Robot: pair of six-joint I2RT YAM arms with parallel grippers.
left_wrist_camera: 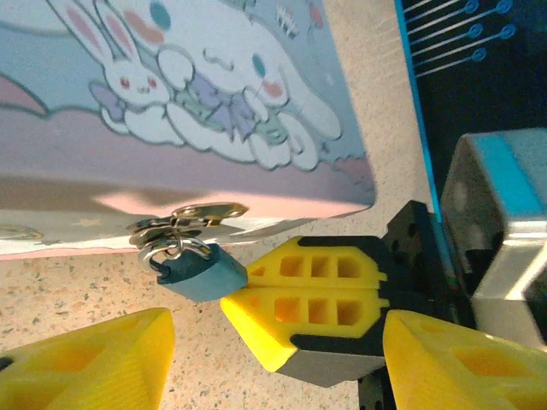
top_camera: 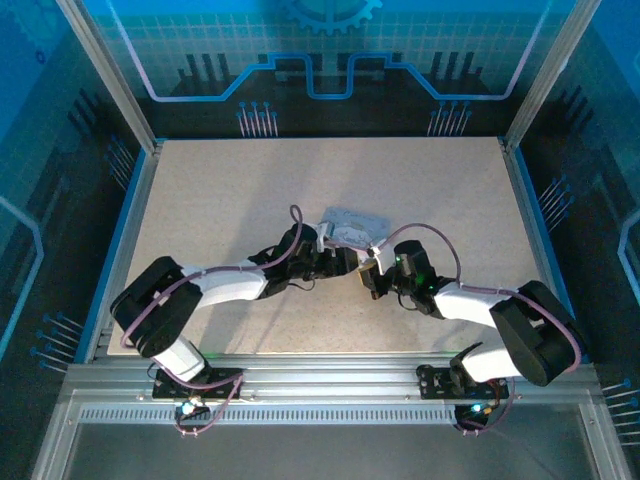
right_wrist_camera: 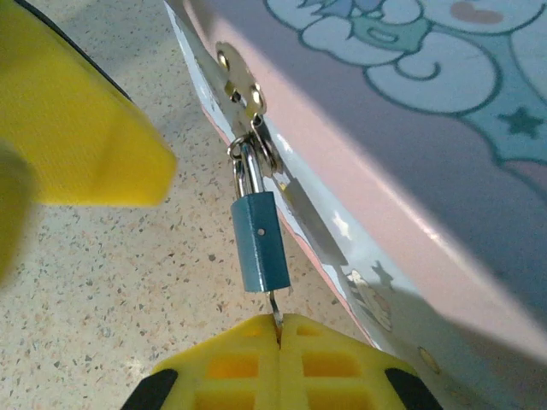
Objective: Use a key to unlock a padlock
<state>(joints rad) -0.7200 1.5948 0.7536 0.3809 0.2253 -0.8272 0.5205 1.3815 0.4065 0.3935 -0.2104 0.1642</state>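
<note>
- Mid-table, on the pale speckled tabletop [top_camera: 220,190], lies the pale lilac rectangular tin printed with cartoon rabbits [top_camera: 350,225]; both my arms reach in and meet at its near edge
- On the tin's side wall sits a small shiny metal hasp [left_wrist_camera: 201,213]; the tiny blue-bodied padlock with a silvery shackle [right_wrist_camera: 261,243] hangs from it, shackle threaded through the hasp, body close beside the tin's wall and just over the tabletop
- My right gripper [right_wrist_camera: 279,333] has its yellow ribbed fingers pressed together; the thin greyish metal key [right_wrist_camera: 275,303] shows as a sliver running from the padlock's underside into the seam between those fingers, pinched there; how deep it sits in the lock I cannot tell
- My left gripper [top_camera: 343,262] has its jaws wide apart; in its wrist view its yellow fingers [left_wrist_camera: 94,359] stand either side of the padlock and the right gripper's tip, clamped on nothing
- From above, the two grippers sit almost tip to tip, just beside the tin's near edge
</note>
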